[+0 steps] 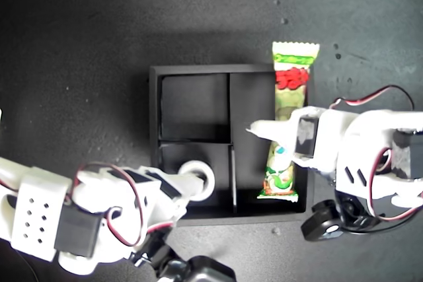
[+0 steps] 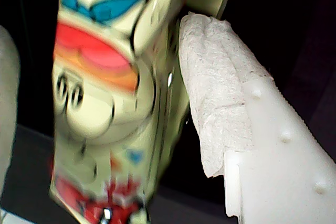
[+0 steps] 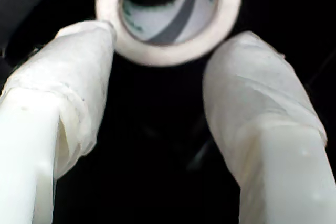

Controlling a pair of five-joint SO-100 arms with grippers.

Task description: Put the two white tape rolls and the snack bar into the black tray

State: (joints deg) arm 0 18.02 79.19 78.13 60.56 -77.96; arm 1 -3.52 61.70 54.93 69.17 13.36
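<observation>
The black tray point(image 1: 155, 107) sits in the middle of the dark desk point(image 1: 79, 31) in the exterior view, its long compartment toward that view's right and its two small ones toward its left. The snack bar point(image 1: 288, 123) lies lengthwise along the long compartment, against the tray's wall on the exterior view's right, with its far crimped end sticking out over the tray's rim. The first pincer point(image 1: 277, 138) reaches in from the exterior view's right and crosses the bar at about its middle; in the first wrist view the wrapper point(image 2: 105, 103) fills the space beside one padded finger point(image 2: 210, 103), so the bar lies between the fingers, though whether they actually press it cannot be told. One white tape roll point(image 1: 198, 179) lies in the nearer small compartment. The second pincer point(image 1: 192, 186) comes from the exterior view's lower left, spread, with the roll point(image 3: 168, 17) just past its fingertips point(image 3: 84, 56) and one tip touching the roll's edge. Only one roll shows.
</observation>
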